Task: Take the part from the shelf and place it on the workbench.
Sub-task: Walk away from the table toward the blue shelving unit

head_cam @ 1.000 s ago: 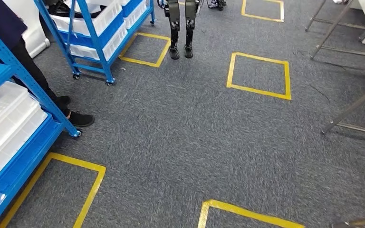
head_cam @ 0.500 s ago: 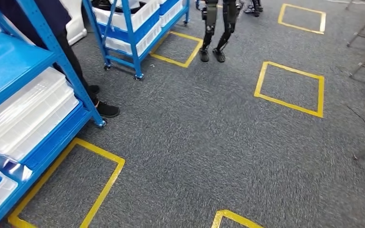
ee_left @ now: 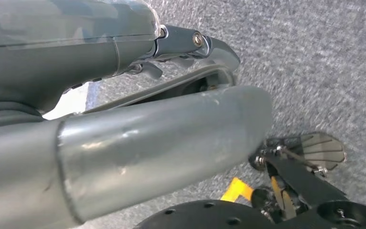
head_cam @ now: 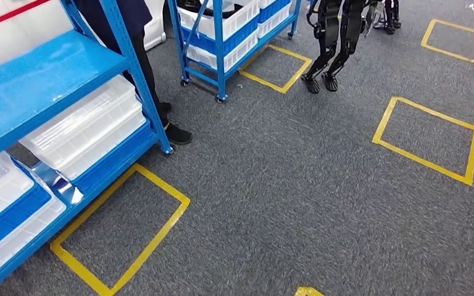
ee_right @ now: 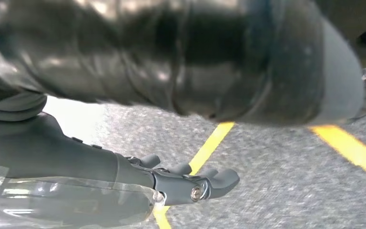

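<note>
A blue shelf (head_cam: 49,86) fills the left of the head view. It carries clear lidded bins (head_cam: 86,129) on its lower levels, and its top level looks bare. I cannot make out any single part in the bins. My left hand (ee_left: 138,47) hangs over the grey carpet, its fingers (ee_left: 190,40) stretched out with nothing in them. My right hand (ee_right: 124,176) also hangs above the carpet, its fingers (ee_right: 209,181) apart and holding nothing.
A person (head_cam: 139,49) stands just behind the shelf's corner post, one shoe (head_cam: 178,134) at its foot. A second blue wheeled rack (head_cam: 222,37) with white bins stands further back. Another robot's legs (head_cam: 330,43) are far off, right of centre. Yellow floor squares (head_cam: 123,228) (head_cam: 429,139) mark the carpet.
The camera has swung left: the whole scene has shifted right and the blue shelf with its bins now takes up much more of the left side.
</note>
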You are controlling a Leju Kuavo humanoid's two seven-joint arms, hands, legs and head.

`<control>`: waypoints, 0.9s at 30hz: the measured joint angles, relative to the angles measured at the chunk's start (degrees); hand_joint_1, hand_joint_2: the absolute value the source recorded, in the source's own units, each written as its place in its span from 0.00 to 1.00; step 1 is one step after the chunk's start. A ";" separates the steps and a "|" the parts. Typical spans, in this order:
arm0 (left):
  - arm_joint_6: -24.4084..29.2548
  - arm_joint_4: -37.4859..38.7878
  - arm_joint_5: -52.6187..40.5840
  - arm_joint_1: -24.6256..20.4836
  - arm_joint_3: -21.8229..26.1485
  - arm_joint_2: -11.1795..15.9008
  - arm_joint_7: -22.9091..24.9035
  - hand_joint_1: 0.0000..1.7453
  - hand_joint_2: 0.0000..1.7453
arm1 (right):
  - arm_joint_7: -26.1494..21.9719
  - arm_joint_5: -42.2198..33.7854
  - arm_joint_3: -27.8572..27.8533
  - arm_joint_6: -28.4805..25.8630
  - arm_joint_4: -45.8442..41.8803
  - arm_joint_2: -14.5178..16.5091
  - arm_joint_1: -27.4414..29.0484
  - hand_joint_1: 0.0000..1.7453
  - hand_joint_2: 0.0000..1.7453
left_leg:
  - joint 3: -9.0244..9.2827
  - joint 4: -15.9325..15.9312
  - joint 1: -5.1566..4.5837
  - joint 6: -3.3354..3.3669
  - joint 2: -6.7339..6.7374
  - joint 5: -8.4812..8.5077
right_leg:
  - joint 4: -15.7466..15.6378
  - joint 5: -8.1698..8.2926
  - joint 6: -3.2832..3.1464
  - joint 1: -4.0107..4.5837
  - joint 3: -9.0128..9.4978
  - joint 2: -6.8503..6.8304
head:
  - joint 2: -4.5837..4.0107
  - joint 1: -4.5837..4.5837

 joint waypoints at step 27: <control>0.03 0.00 -0.26 0.10 0.00 0.00 0.30 0.00 0.00 | -0.15 0.16 -0.03 -0.08 0.02 0.56 0.29 0.00 0.00 | -2.88 7.87 0.31 -0.81 -1.90 -3.05 | 0.83 0.13 -1.18 -0.17 -1.04 1.36 | -0.01 -0.15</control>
